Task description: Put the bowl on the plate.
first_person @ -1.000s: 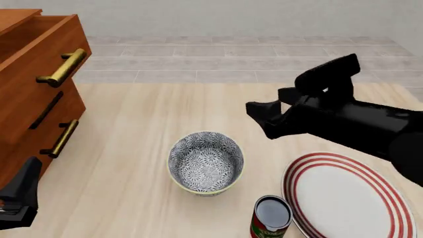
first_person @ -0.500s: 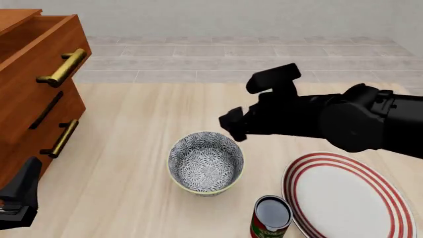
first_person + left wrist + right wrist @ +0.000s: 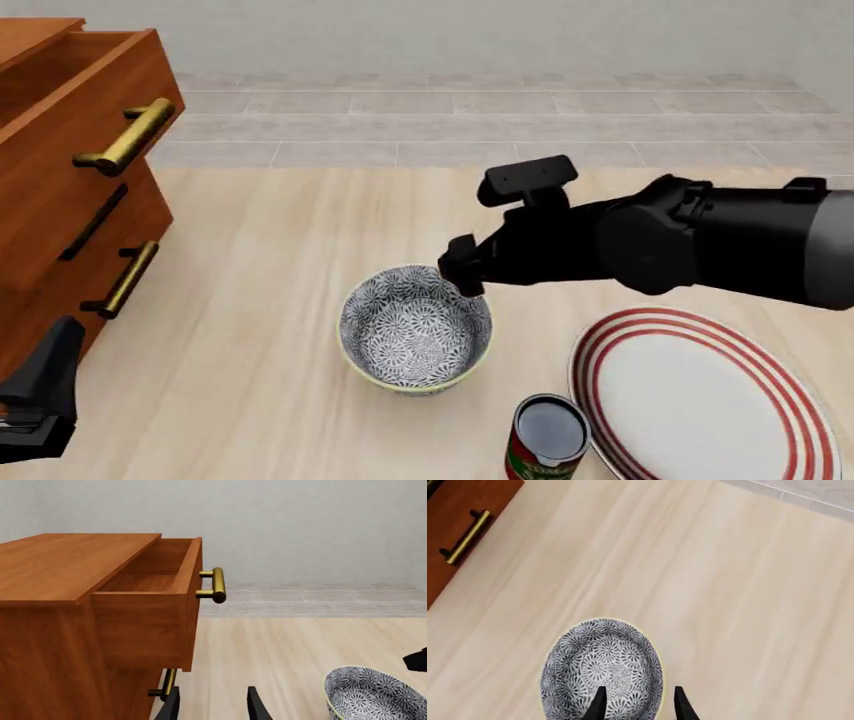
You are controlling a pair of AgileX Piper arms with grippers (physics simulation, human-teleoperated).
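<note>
Both hands are parted and hold nothing: the right hand point(image 3: 636, 705) hangs over the bowl's point(image 3: 415, 328) far right rim, the left hand point(image 3: 212, 706) idles near-left. To the bowl's right lies the plate point(image 3: 703, 398).

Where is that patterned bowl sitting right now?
In the front view the bowl rests on the table near the middle, left of the red-ringed plate, with the small can just in front of it and the right gripper above its far rim.
</note>
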